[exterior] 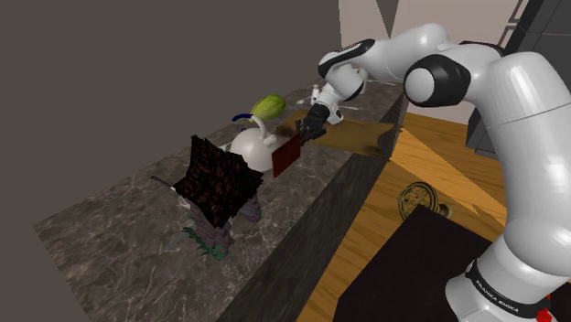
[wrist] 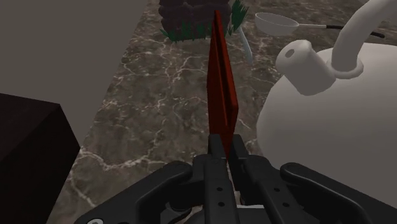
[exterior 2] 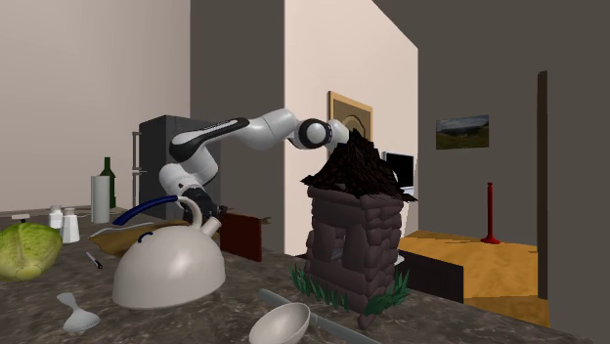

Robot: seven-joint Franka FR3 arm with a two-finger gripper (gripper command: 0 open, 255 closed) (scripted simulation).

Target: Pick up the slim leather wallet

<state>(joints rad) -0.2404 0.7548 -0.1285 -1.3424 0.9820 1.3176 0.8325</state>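
We see the wallet point(wrist: 221, 95) edge-on from the wrist, a thin dark-red slab, and the black fingers point(wrist: 214, 147) are pinched hard onto its near end. That's the gripper point(wrist: 224, 145) clamped on it. Whether its far end touches the dark marbled counter point(wrist: 153, 121), we can't tell.

In the shoulder view the wallet point(exterior: 286, 155) stands tilted near the counter's front edge. The white kettle point(exterior: 253, 144) sits just beside it at nine o'clock, its lower body hidden behind the dark-roofed stone hut model point(exterior: 218, 187) at eight o'clock. A green cabbage point(exterior: 268, 106) peeks over the kettle at twelve.

Across the counter, the kettle's handle covers the fingertips, and the wallet point(exterior 2: 241, 237) shows at three o'clock of the kettle point(exterior 2: 166, 269). At five o'clock of the kettle lies a pale spoon point(exterior 2: 279, 322), cut off by the frame.

Low on the arm, a dark ring carries white lettering point(exterior: 494, 289), too small for us to read.
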